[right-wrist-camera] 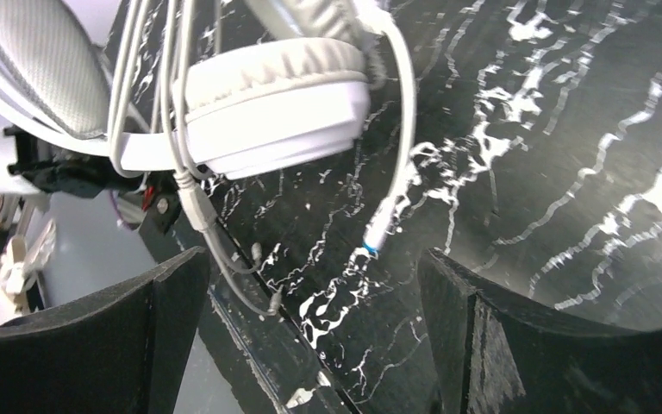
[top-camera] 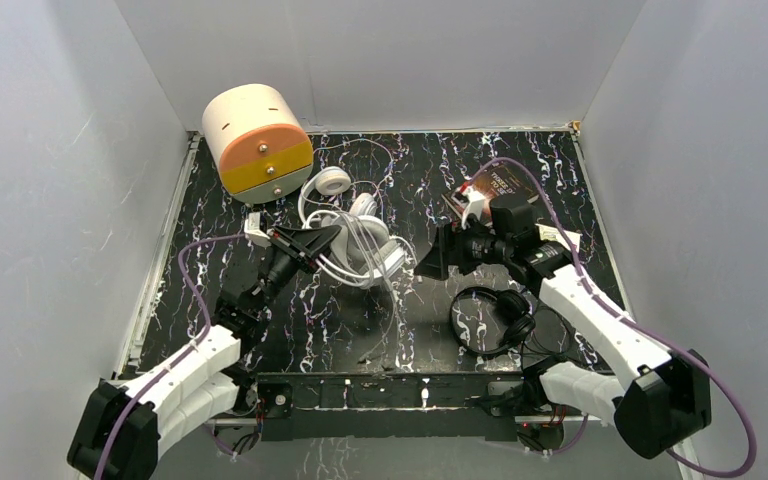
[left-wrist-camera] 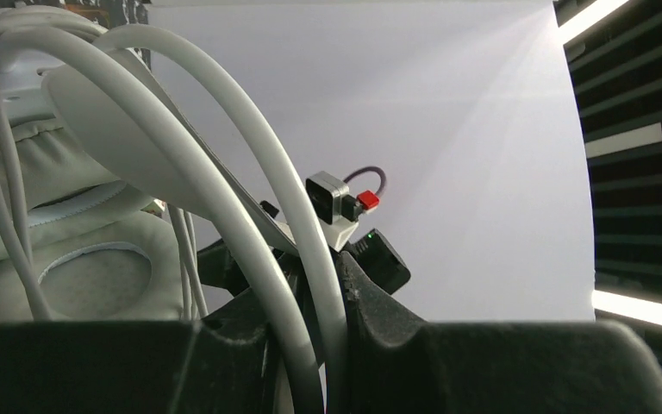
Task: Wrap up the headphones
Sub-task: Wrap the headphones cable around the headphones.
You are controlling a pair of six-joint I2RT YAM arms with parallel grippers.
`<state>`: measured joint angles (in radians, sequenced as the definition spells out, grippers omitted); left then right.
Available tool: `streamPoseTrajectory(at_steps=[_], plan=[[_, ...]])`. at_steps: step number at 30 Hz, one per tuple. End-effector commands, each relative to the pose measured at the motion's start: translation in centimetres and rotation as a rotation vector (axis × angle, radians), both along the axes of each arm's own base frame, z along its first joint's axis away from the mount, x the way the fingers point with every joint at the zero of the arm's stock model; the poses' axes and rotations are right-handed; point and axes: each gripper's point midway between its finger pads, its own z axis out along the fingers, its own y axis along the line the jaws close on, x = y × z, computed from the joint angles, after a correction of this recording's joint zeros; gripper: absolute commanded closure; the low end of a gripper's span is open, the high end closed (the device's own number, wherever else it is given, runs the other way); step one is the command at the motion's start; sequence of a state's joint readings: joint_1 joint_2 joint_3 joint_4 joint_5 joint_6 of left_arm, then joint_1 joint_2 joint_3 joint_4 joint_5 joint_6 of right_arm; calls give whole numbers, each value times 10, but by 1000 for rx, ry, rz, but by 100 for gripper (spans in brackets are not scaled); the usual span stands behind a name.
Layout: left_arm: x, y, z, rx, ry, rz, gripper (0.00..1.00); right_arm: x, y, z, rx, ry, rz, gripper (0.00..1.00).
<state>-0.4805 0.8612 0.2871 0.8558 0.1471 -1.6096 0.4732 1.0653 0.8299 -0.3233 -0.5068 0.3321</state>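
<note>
Headphones [right-wrist-camera: 276,103], white, pinched in left claw [top-camera: 334,240]; right claw [right-wrist-camera: 310,297] agape.

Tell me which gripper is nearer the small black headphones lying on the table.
Right. The right gripper, open, hovers just behind and left of the black headphones in the top view; the left gripper, shut on the big white headphones, is much farther off on their left.

Bare table [top-camera: 430,312] between white headphones [top-camera: 360,245] and black pair [top-camera: 495,318]; round box [top-camera: 257,140] blocks back-left
</note>
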Motion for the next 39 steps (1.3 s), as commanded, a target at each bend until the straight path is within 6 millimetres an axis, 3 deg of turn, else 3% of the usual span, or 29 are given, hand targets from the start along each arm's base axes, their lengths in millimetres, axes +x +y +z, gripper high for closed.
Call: streamPoseTrajectory(at_steps=[1, 8, 15, 23, 27, 28, 30, 32, 35, 39], plan=[[-10, -9, 46, -57, -132, -78, 100, -8, 34, 28, 95, -143, 190, 5], [-6, -22, -19, 19, 31, -146, 100, -27, 88, 39, -17, -361, 329, 7], [-17, -22, -73, 89, 145, -177, 100, -46, 139, 29, -16, -466, 498, 21], [-27, -13, -95, 150, 199, -156, 100, -71, 172, -7, -13, -484, 659, 41], [-28, -10, -100, 206, 223, -145, 100, -82, 178, -29, -59, -507, 675, 44], [-29, -10, -103, 229, 237, -144, 100, -79, 177, -37, -81, -513, 655, 48], [-30, -6, -112, 296, 293, -138, 100, -73, 175, -47, -119, -525, 631, 77], [-33, 3, -120, 400, 354, -109, 100, -68, 172, -54, -150, -543, 613, 90], [-44, 28, -141, 569, 484, -48, 83, -69, 171, -62, -155, -560, 642, 100], [-61, 54, -159, 684, 593, 8, 46, -71, 174, -75, -177, -550, 688, 100]])
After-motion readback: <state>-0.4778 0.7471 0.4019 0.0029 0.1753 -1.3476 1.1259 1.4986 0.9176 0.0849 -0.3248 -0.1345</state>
